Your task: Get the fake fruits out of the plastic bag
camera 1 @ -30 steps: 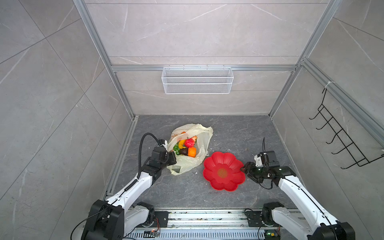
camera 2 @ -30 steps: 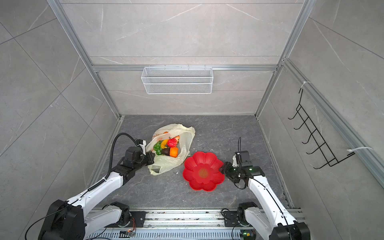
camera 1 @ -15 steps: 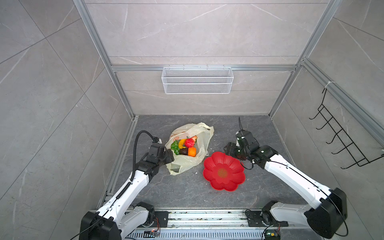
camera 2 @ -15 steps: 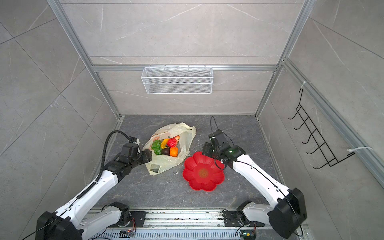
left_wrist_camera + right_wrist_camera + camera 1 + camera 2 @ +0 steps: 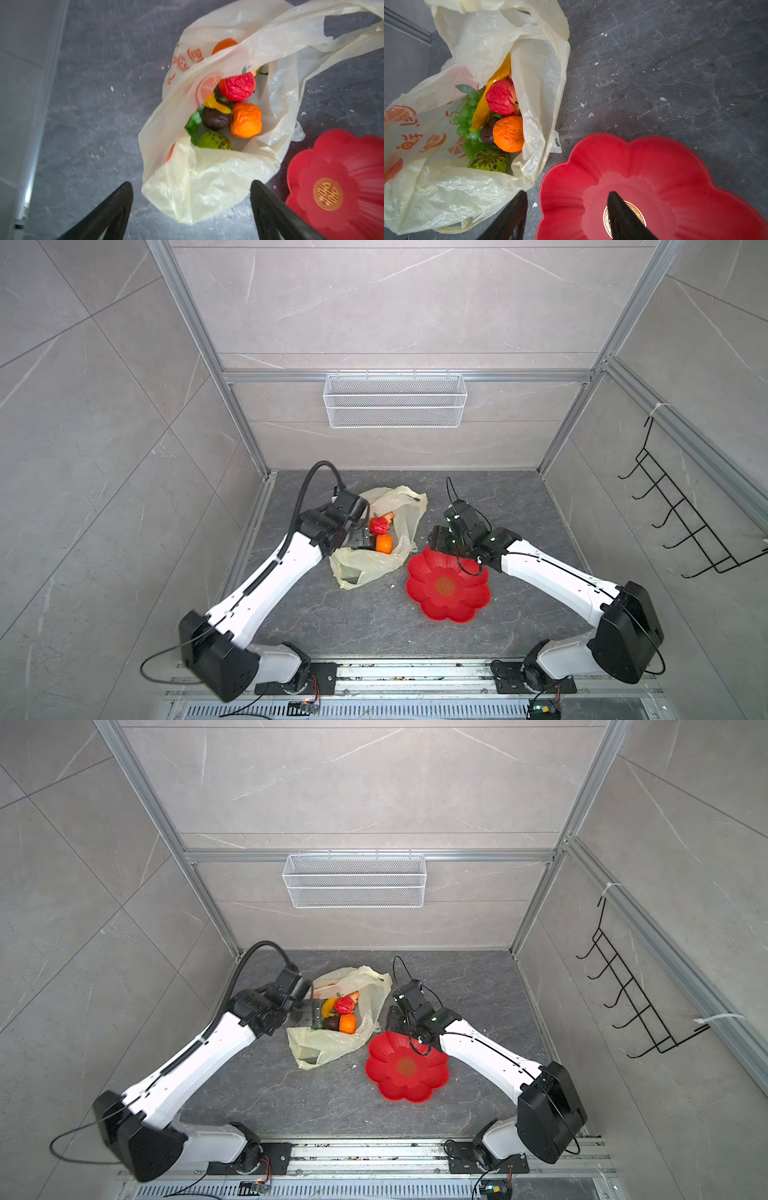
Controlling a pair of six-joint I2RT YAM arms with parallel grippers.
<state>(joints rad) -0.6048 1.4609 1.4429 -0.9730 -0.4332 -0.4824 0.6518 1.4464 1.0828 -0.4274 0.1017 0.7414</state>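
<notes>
Pale tiled walls (image 5: 124, 406) enclose a dark marbled desk (image 5: 478, 506) bearing the bag (image 5: 365, 564) of fruits (image 5: 384, 543), red dish (image 5: 465, 605) beside it. Flanking the bag, the left tool (image 5: 190, 184) and right tool (image 5: 567, 192) stand spread.

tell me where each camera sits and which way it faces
Top views: mounted high over the front rail, looking down toward the back wall; both whole arms show, left gripper at the plastic bag, right gripper by the red dish.
Left wrist: on the left arm, looking down into the bag's mouth at the fake fruits; its two spread fingers show.
Right wrist: on the right arm, looking down between bag and dish; its two fingers show.
Shared: both wrist views show the orange, bag and dish.
</notes>
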